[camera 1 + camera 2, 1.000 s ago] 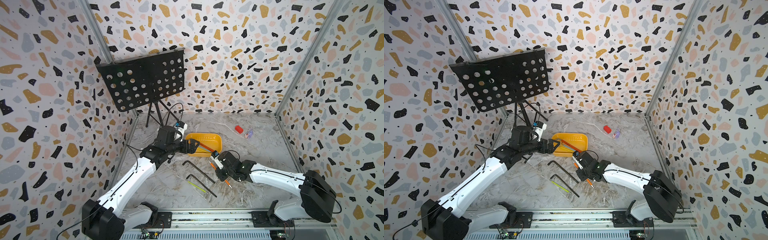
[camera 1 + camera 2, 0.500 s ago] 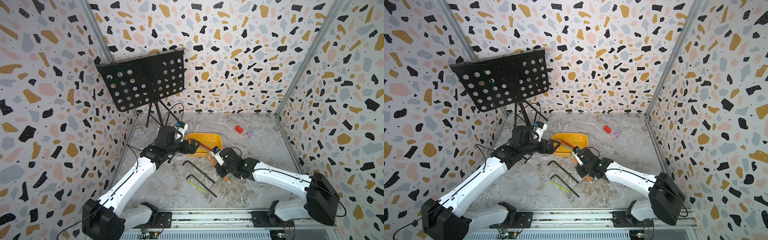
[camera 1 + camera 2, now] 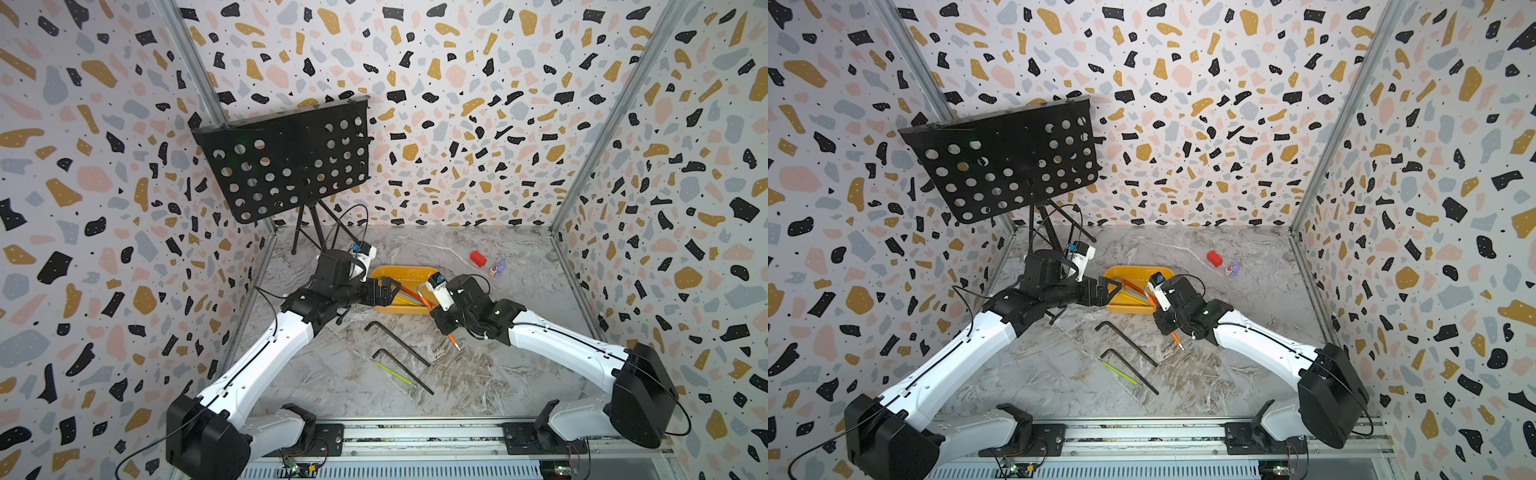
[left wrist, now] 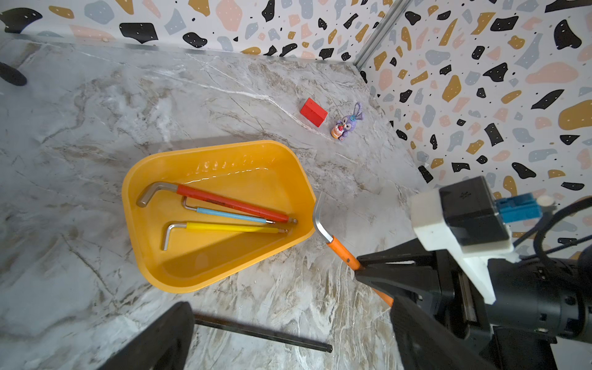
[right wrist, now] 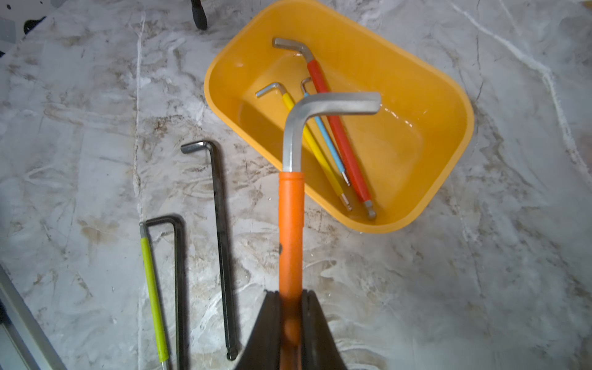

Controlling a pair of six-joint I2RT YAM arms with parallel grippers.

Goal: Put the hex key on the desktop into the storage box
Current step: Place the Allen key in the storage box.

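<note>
While the right gripper [image 5: 291, 296] pinched the orange-sleeved hex key [image 5: 291, 224] by its sleeve, the bent steel end hung near the rim of the storage box [image 5: 416, 134]; the left gripper [image 3: 392, 293] stood spread near the box, above the desktop [image 5: 416, 288].

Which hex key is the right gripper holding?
The orange-sleeved hex key, clamped in the right gripper; the others lie in the storage box or on the desktop.

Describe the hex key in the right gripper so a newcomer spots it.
Find the yellow tub on the desktop. Beside it the right gripper is shut on a hex key. It alone has an orange sleeve; the others are red, blue, yellow, green or black.
</note>
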